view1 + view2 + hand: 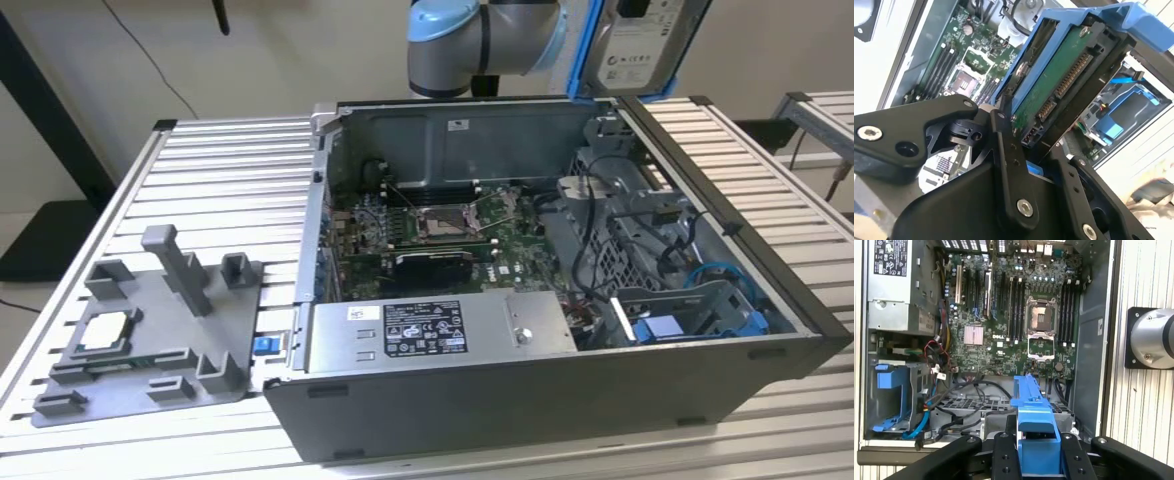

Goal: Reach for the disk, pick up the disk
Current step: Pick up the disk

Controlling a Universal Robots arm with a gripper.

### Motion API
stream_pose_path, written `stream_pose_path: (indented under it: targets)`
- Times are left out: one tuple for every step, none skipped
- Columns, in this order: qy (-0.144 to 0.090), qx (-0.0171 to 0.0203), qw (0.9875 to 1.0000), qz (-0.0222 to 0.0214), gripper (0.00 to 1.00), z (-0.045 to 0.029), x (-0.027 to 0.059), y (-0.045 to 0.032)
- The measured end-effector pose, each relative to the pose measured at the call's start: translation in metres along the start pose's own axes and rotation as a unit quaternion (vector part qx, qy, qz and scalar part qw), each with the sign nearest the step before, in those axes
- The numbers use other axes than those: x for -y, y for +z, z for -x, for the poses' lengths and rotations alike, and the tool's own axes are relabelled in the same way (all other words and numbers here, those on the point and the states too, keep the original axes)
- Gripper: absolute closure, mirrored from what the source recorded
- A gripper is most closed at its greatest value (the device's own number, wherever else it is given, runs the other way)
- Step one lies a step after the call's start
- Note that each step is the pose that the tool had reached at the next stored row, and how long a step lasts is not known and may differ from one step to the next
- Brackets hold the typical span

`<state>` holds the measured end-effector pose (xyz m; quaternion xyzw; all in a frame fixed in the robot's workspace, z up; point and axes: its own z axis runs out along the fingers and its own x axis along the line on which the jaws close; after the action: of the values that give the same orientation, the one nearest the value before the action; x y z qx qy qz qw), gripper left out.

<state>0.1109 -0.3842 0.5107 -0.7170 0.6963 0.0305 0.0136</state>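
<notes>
In the second wrist view the pincer (1041,145) is clamped on the disk (1059,75), its black fingers (1009,165) pressing on either side of the blue-framed drive, whose green circuit board and connector edge face the camera. In the first wrist view the same grip shows from above: the blue frame of the disk (1036,440) stands between the two black fingers (1002,455), held in the air over the open computer case (864,390). Below it lie the motherboard (1004,340) with its bare processor socket (1040,315), a tangle of black cables (961,395) and a blue drive bay (889,400) in one corner of the case.

In the exterior view the nearest things are the grey slotted stand (160,330) on the tabletop (227,170), at the exterior view's left, with a small square processor chip (107,330) lying in it. Just beside the stand sits the computer case (534,400), open on top, its power supply (441,330) along the near side. Farther back, above the rear rim of the case, the arm (481,40) carries the disk (634,45) upright and well clear of the case, its white label facing the camera and the blue frame showing along its edge.
</notes>
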Motion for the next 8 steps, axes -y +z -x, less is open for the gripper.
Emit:
stream_pose_path:
  targets:
    - [0.000,0.0000,1.0000,0.0000,1.00,-0.0001,0.0000,0.0000]
    - [0.000,0.0000,1.0000,0.0000,1.00,-0.0001,0.0008,0.0000]
    - [0.000,0.0000,1.0000,0.0000,1.00,-0.0001,0.0015,-0.0001]
    - [0.000,0.0000,1.0000,0.0000,1.00,-0.0001,0.0015,-0.0001]
    - [0.000,0.0000,1.0000,0.0000,1.00,-0.0001,0.0016,-0.0001]
    - [0.000,0.0000,1.0000,0.0000,1.00,-0.0001,0.0016,-0.0001]
    - [0.000,0.0000,1.0000,0.0000,1.00,-0.0001,0.0017,-0.0001]
    - [0.000,0.0000,1.0000,0.0000,1.00,-0.0001,0.0017,-0.0001]
